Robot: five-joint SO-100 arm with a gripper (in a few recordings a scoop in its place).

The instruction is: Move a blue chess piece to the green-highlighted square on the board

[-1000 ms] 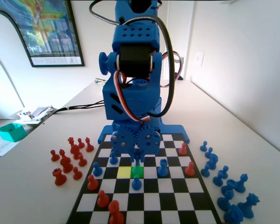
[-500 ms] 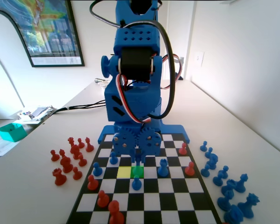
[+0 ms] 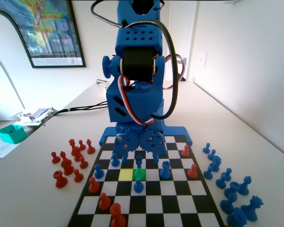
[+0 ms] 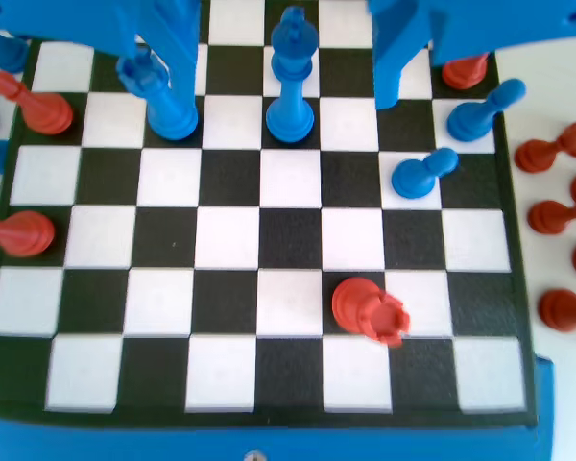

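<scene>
On the board point(image 3: 180, 208) point(image 4: 293, 240) a tall blue chess piece point(image 3: 139, 163) point(image 4: 293, 110), a king, stands upright between the two spread jaws of my gripper point(image 3: 139, 161) point(image 4: 280, 101). The gripper is open and neither jaw touches the king. In the fixed view the king's base sits at the far part of the green-highlighted square point(image 3: 139, 175). I cannot tell whether it lies fully inside. In the wrist view the left jaw hangs in front of another blue piece point(image 4: 173, 120).
A yellow square point(image 3: 125, 174) lies left of the green one. A blue pawn point(image 3: 139, 186) stands just in front, the other blue piece point(image 3: 165, 169) to the right. Red pieces point(image 3: 104, 201) stand on the board; red point(image 3: 68, 161) and blue point(image 3: 227, 184) pieces flank it.
The jaws were shut on the king over the green square. They have now spread apart, and the king stands free between them. The arm shifted slightly, staying level.
</scene>
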